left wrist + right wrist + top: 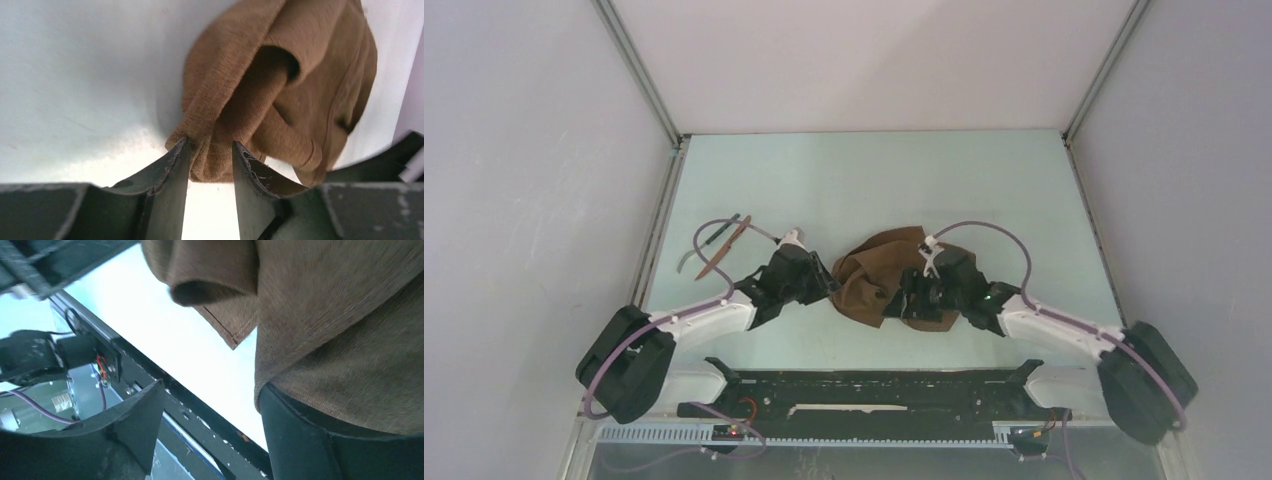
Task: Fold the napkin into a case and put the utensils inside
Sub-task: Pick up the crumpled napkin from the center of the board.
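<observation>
The brown napkin [879,275] lies crumpled in a heap mid-table between my two grippers; no folded case shows. My left gripper [829,285] is at its left edge. In the left wrist view the left gripper [210,145] has its fingertips part open over a bunched fold of the napkin [280,75]. My right gripper [914,297] is at the heap's right side. In the right wrist view the right gripper [210,390] has its jaws wide apart, and the napkin [340,315] lies behind one finger [300,440]. The fork [722,231] and reddish-brown knife [726,248] lie together at the far left.
Metal frame rails [656,230] border the table on the left and right. A black bar [874,385] runs along the near edge between the arm bases and also shows in the right wrist view [165,375]. A purple cable [709,228] loops beside the utensils.
</observation>
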You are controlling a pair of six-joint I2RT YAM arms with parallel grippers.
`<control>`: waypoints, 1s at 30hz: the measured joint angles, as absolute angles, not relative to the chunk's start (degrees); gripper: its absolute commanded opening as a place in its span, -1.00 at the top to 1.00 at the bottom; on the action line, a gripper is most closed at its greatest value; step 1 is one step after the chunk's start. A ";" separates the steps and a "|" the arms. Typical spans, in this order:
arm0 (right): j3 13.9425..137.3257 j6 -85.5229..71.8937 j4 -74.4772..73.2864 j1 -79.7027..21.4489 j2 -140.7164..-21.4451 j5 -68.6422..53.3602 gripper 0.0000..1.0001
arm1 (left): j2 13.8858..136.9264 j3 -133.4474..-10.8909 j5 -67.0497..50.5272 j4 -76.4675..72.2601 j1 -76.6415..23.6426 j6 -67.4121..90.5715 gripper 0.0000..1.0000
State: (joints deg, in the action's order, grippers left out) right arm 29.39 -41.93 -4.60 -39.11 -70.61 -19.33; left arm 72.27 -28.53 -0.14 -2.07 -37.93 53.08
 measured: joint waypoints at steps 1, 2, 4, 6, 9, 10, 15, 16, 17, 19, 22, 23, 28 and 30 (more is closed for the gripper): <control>29.54 -41.91 -4.99 -39.55 -68.05 -18.79 -0.62 | 72.27 -28.53 0.40 -2.35 -37.21 53.01 0.19; 30.06 -41.71 -5.80 -38.70 -65.95 -18.00 -0.63 | 72.27 -28.53 0.93 -2.61 -36.25 52.93 0.21; 32.45 -40.58 -7.33 -34.28 -64.31 -16.84 -0.63 | 72.27 -28.53 1.21 -2.72 -34.15 52.51 0.24; 35.55 -39.42 -7.66 -28.60 -65.39 -16.67 -0.61 | 72.27 -28.53 1.13 -2.76 -32.29 52.31 0.24; 42.76 -37.32 -7.55 -19.99 -71.85 -17.50 -0.57 | 71.72 -28.38 0.56 -2.70 -31.35 52.01 0.16; 45.45 -36.60 -7.49 -17.78 -74.89 -17.89 -0.54 | 70.74 -28.10 -0.27 -2.46 -31.38 51.94 0.12; 57.08 -34.61 -7.29 -11.18 -90.67 -21.89 -0.44 | 63.37 -27.90 -2.83 2.42 -31.38 49.60 -0.16; 58.52 -34.63 -7.01 -10.22 -93.60 -23.31 -0.37 | 61.32 -27.99 -3.42 4.32 -31.38 48.80 -0.19; 59.79 -34.63 -7.03 -9.30 -96.18 -24.97 -0.34 | 59.70 -28.10 -3.70 5.85 -31.38 47.94 -0.21; 62.33 -34.81 -6.76 -7.22 -101.73 -28.62 -0.31 | 56.42 -28.42 -4.14 9.13 -31.38 46.39 -0.29; 65.47 -34.85 -6.37 -4.75 -108.44 -33.74 -0.29 | 52.66 -28.58 -4.58 13.23 -31.44 44.42 -0.43; 66.63 -34.81 -6.44 -4.23 -110.28 -35.24 -0.29 | 51.90 -28.60 -4.75 14.41 -31.44 43.92 -0.44; 71.55 -34.50 -6.24 -2.61 -116.07 -40.12 -0.22 | 51.22 -29.12 -5.37 18.33 -31.44 42.39 -0.46; 72.29 -33.95 -6.17 -2.46 -117.34 -41.34 -0.19 | 51.27 -30.13 -5.41 19.59 -31.44 41.85 -0.51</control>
State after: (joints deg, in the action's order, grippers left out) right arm 72.29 -33.95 -6.17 -2.46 -117.34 -41.34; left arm 51.27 -30.13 -5.41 19.59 -31.44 41.85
